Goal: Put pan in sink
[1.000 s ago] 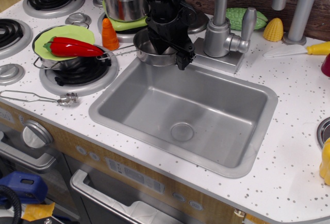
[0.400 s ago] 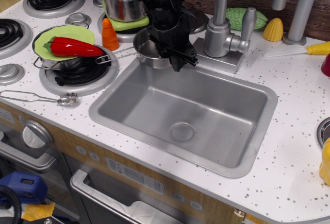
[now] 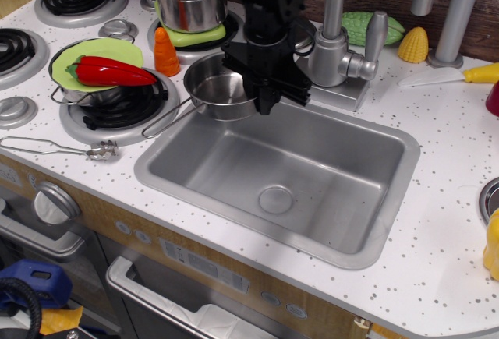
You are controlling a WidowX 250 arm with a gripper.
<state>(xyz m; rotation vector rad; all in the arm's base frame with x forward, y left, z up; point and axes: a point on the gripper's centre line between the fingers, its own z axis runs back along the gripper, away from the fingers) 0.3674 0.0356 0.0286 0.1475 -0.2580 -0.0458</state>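
One black gripper [image 3: 265, 93] hangs over the back left corner of the sink [image 3: 374, 230], its fingers pinched onto the right-hand rim of the pan [image 3: 218, 90]; the pan sits level, raised a little, with its bowl over the counter edge and the sink's back left rim, not down in the basin; its thin wire-loop handle [image 3: 168, 118] slants down and to the left, the far end reaching toward the front left burner [image 3: 117, 113]; the pan's inside is bare steel. The sink is a wide grey basin with rounded corners and a round drain [image 3: 275, 199] in its floor, nothing lying in it. Just behind the gripper stands the faucet [image 3: 343, 43] with its lever pointing up and to the right. Left of the pan, an orange carrot [image 3: 165, 52] stands upright on the counter [image 3: 437, 269]; behind it a taller steel pot [image 3: 187, 0] rests on a green plate on a back burner. On the front left burner sits another pot [image 3: 82, 93] capped by a green plate [image 3: 93, 54] with a red pepper [image 3: 113, 72] lying across it. Near the front edge, a wire utensil [image 3: 58, 149] lies flat on the white speckled counter; a yellow corn cob [image 3: 413, 44] and a green vegetable [image 3: 362, 26] sit behind the faucet, well apart from the pan.
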